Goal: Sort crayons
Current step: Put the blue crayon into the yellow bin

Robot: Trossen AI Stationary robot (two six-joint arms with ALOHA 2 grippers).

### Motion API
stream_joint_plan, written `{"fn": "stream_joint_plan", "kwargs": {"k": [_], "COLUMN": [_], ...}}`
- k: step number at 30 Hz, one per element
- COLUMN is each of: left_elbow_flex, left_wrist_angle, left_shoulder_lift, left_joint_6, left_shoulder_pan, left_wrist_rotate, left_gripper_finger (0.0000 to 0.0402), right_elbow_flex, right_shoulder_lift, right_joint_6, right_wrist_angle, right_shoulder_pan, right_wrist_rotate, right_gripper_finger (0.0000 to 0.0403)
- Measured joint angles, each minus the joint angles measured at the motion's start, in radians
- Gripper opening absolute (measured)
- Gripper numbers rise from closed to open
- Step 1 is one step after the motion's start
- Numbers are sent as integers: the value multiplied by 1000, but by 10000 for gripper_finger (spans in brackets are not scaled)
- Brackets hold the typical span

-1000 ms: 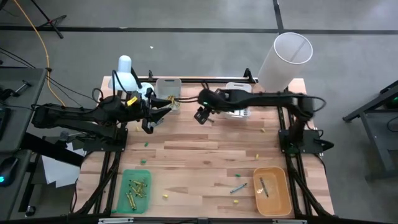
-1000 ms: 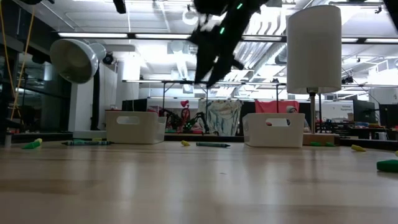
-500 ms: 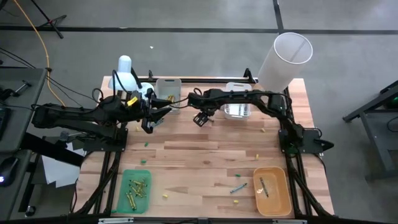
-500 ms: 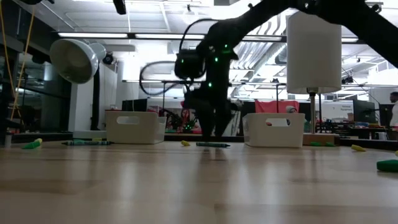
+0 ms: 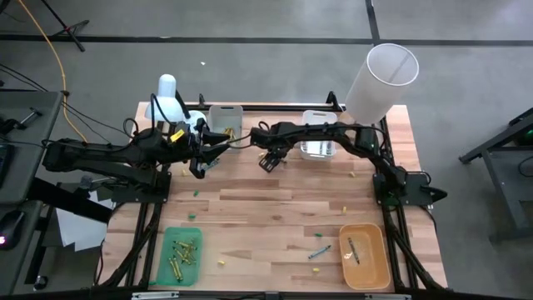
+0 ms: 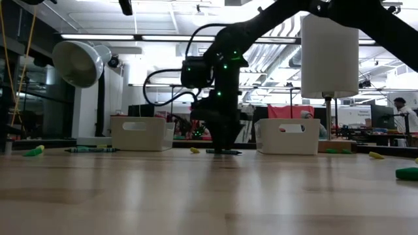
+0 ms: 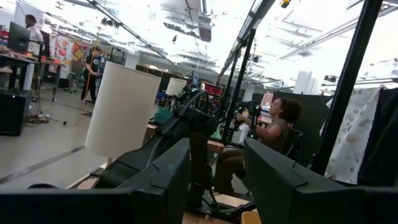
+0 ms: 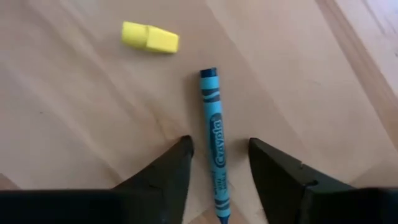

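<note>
Right gripper (image 8: 217, 163) has come down to the wooden table (image 5: 275, 217), fingers spread on both sides of the thin blue paper-wrapped crayon (image 8: 214, 134), so the grasp looks ready. A short yellow crayon stub (image 8: 150, 37) lies ahead, apart; the surrounding wood is bare. Left gripper (image 5: 202, 162) waits nearby, its fingers parted.

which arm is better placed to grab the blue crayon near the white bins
Right. The right gripper is open and down at the table, its fingers on either side of the blue crayon. The left gripper sits off to the side.
</note>
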Motion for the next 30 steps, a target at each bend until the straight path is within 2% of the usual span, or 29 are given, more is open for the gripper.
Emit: {"fn": "stream_joint_plan", "kwargs": {"k": [9,13,17,22,25,30], "left_elbow_flex": [0,0,0,0,0,0], "left_wrist_angle": [0,0,-1,-18,-47,-79], "left_shoulder_lift": [0,0,0,0,0,0], "left_joint_6": [0,0,0,0,0,1], "left_shoulder_pan": [0,0,0,0,0,0], "left_wrist_rotate": [-1,0,0,-2,-9,-11], "left_gripper_finger": [140,140,140,140,140,140], "right_elbow_flex": [-1,-2,-5,-45,-168,-521], "right_shoulder_lift": [3,2,-13,-101,-225,-476], "right_joint_6": [-64,-68,-124,-210,-216,-83], "right_wrist_angle": [2,3,2,-15,65,309], "right_shoulder_pan": [4,6,16,45,55,91], "right_wrist_rotate": [-30,-33,-19,-11,1,-31], "right_gripper_finger": [13,18,5,3,2,1]}}
